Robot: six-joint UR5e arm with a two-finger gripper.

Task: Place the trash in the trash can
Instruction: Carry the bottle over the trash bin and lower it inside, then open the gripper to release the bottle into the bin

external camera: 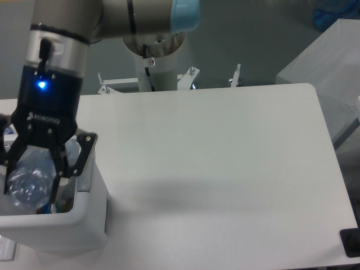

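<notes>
My gripper [31,183] is shut on a clear plastic bottle [28,181], a piece of the trash, and holds it directly over the opening of the white trash can [84,216] at the table's front left. The bottle's round end faces the camera between the black fingers [58,174]. Inside the trash can, below the bottle, a bit of clear and coloured material [56,207] shows, mostly hidden by the gripper. The can's grey rim strip [85,179] peeks out beside the finger on the picture's right.
The white table [225,169] stretches to the right of the trash can. The arm's base column [154,62] stands behind the table's back edge. A grey cabinet [326,73] sits at the far right, and a small black object [351,243] lies at the front right corner.
</notes>
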